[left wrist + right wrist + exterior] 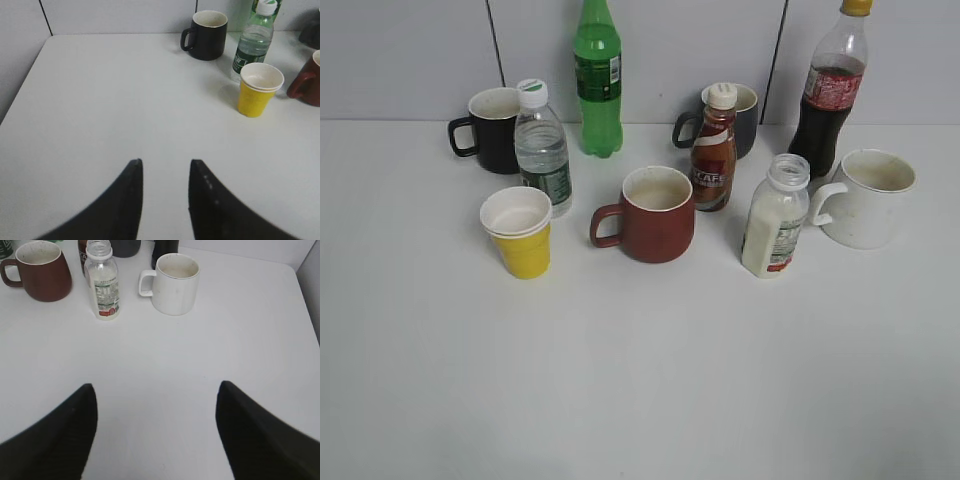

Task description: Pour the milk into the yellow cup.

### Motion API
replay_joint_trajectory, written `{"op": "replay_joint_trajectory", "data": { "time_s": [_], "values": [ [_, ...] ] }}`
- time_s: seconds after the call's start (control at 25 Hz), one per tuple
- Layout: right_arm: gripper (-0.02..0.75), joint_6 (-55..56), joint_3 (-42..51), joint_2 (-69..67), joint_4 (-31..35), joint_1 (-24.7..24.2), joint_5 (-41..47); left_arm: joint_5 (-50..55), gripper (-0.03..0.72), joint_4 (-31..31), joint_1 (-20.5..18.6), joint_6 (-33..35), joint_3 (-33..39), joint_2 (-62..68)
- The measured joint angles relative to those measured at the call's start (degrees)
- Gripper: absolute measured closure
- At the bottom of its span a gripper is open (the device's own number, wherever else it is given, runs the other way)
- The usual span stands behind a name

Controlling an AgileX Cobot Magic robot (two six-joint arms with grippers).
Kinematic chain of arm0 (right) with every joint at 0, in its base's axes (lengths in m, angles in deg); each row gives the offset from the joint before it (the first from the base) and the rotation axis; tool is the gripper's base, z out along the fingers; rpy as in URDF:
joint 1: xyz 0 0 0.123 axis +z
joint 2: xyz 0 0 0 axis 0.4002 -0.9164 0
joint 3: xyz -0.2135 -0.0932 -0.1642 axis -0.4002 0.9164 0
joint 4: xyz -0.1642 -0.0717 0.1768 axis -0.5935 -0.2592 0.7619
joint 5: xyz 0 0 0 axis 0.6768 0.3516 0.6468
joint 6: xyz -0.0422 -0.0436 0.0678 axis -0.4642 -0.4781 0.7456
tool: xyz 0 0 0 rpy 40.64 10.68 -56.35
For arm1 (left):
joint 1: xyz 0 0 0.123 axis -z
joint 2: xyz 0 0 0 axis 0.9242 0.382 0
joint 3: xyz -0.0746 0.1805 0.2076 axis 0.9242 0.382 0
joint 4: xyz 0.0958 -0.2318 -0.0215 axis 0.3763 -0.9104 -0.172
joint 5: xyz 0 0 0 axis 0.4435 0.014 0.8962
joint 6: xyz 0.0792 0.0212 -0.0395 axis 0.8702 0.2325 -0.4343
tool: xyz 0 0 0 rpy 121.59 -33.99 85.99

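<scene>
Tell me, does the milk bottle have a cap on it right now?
No, the milk bottle stands with its wide neck open and no cap, unlike the capped coffee bottle behind it.

White table (640,380) under even light; pale grey panelled wall (410,55) behind, dark vertical seams.

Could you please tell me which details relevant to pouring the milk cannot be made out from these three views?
- Exterior view: neither gripper appears; both lie outside the frame.
- Exterior view: the milk bottle label text is too small to read.
- Left wrist view: the yellow cup bottom is hidden by its own wall.
- Left wrist view: the dark red mug is cut off by the right edge.
</scene>
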Motion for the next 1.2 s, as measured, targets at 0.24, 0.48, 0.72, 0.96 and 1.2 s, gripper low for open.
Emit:
{"op": "replay_joint_trajectory", "data": {
  "time_s": [0.24,0.48,0.72,0.96,1.2],
  "values": [
    [0.184,0.0,0.0,0.0,0.0,0.0,0.0,0.0,0.447,0.0,0.0,0.0,0.0,0.0],
    [0.184,0.0,0.0,0.0,0.0,0.0,0.0,0.0,0.447,0.0,0.0,0.0,0.0,0.0],
    [0.184,0.0,0.0,0.0,0.0,0.0,0.0,0.0,0.447,0.0,0.0,0.0,0.0,0.0],
    [0.184,0.0,0.0,0.0,0.0,0.0,0.0,0.0,0.447,-0.3,0.0,0.0,0.0,0.0],
    [0.184,0.0,0.0,0.0,0.0,0.0,0.0,-0.4,0.447,-2.0,0.0,0.0,-0.1,0.0]
  ]
}}
